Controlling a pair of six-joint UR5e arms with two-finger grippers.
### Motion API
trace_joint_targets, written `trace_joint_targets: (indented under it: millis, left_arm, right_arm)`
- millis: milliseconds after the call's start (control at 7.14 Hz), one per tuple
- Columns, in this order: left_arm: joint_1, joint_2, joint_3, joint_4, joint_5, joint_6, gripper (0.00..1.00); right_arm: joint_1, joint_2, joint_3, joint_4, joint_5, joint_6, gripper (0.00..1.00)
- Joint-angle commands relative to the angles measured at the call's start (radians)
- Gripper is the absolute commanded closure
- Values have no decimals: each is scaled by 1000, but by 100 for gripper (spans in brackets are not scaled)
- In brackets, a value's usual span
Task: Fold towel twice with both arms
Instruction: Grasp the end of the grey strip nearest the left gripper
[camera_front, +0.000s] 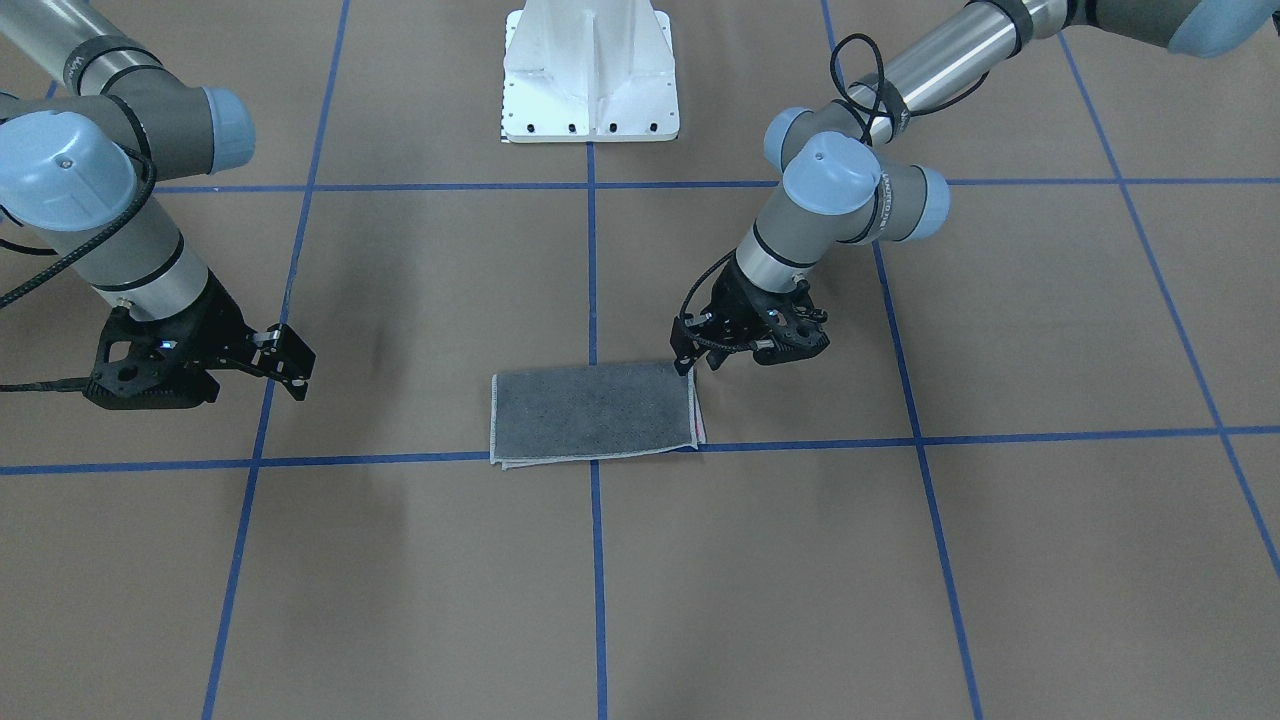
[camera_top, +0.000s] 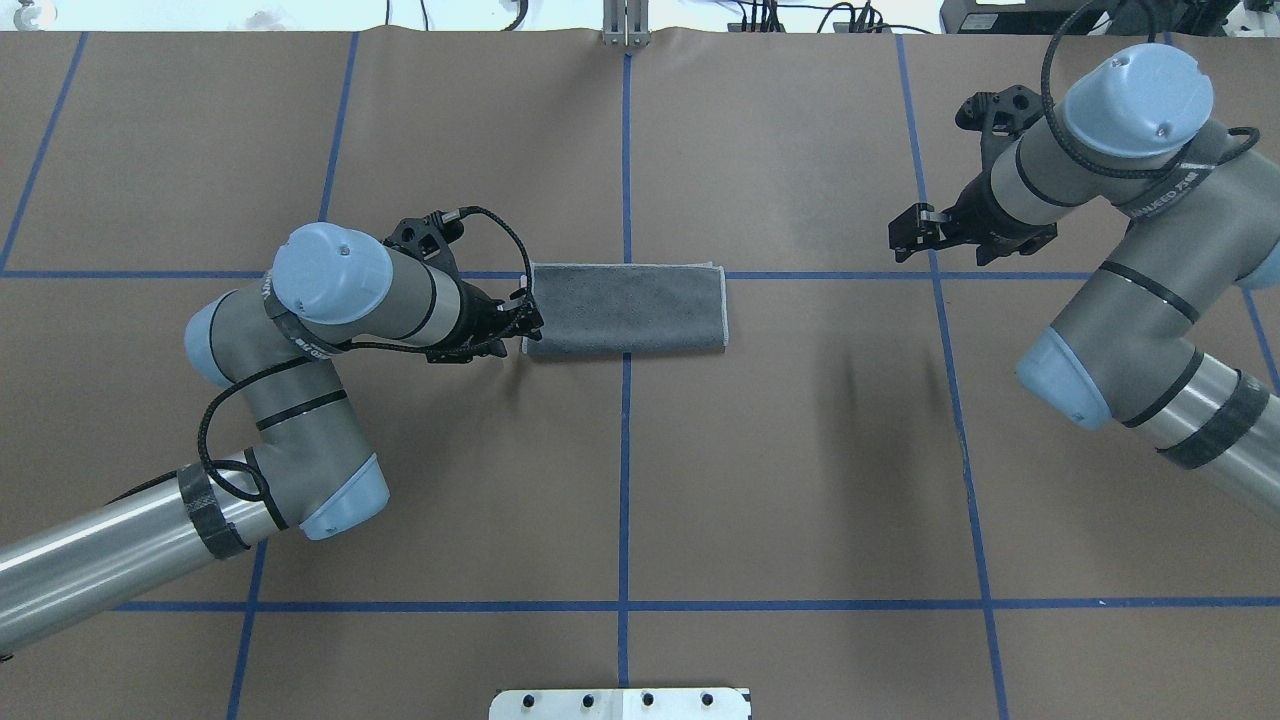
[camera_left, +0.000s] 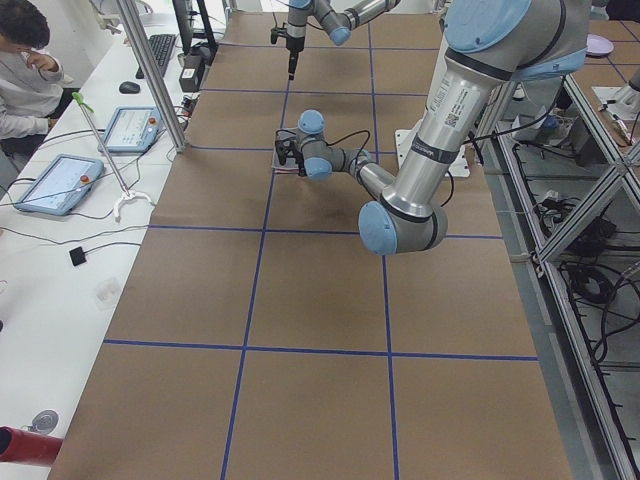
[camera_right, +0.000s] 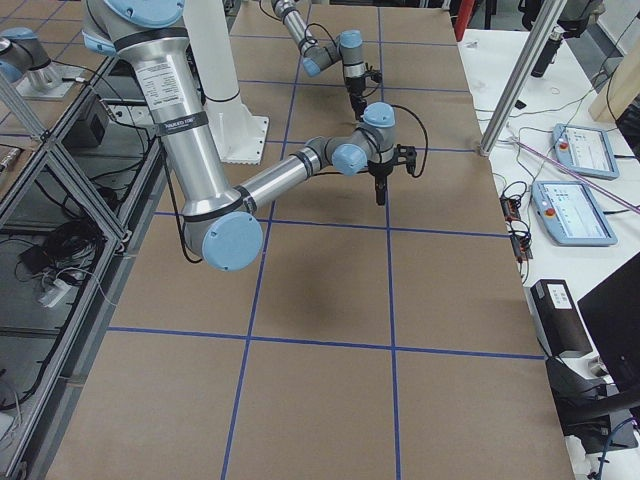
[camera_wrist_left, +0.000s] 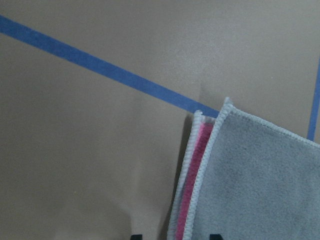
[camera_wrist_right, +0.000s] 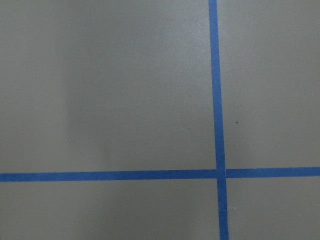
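Note:
The towel (camera_front: 590, 410) (camera_top: 625, 310) lies flat near the table's middle, folded into a rectangle with its dark grey face up. A pink strip shows between the layers at its end (camera_wrist_left: 197, 165). My left gripper (camera_front: 695, 365) (camera_top: 530, 325) is low at that end, open, its two fingertips straddling the stitched edge in the left wrist view. My right gripper (camera_front: 290, 365) (camera_top: 905, 240) hangs open well away from the towel's other end, with nothing in it. The right wrist view holds only bare table and tape lines.
Blue tape lines (camera_top: 627, 450) divide the brown table into squares. The white pedestal base (camera_front: 590, 70) stands at the robot's side of the table. A bench with tablets (camera_left: 50, 185) and a seated person (camera_left: 25, 60) runs along the far side.

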Motion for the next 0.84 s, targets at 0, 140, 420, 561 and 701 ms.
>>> trace_joint_targets:
  millis: [0, 140, 420, 561, 701]
  left_arm:
    - [6, -2, 2, -1, 1, -52, 45]
    - [8, -11, 5, -1, 1, -58, 45]
    - [9, -31, 23, -3, 22, -84, 45]
    - [8, -36, 28, -7, 23, -84, 45]
    - [9, -34, 35, -7, 23, -84, 46]
  right_arm:
    - [0, 0, 0, 2, 0, 0, 0]
    - [0, 0, -2, 2, 0, 0, 0]
    - [-2, 0, -2, 2, 0, 2, 0]
    - [-2, 0, -3, 2, 0, 0, 0]
    - [-2, 0, -5, 2, -2, 0, 0]
